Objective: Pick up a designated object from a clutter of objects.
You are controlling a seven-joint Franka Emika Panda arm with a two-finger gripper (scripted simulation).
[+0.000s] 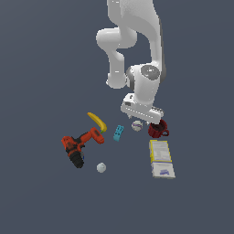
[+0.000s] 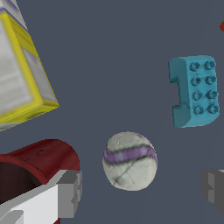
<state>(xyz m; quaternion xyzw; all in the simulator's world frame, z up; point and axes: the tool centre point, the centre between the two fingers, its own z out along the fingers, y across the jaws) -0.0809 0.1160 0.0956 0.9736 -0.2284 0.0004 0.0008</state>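
Purple-banded ball sits at 12 o'clock between the wide-open, empty end effector fingers; mug adjacent.

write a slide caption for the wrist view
Open gripper straddling the purple-striped ball, red mug beside one finger.

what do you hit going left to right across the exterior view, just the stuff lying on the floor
orange-black drill → white lump → teal block → small marked ball → red mug. The yellow banana overlaps the drill and lump in span, and the yellow-white box overlaps the mug, so both are left out.
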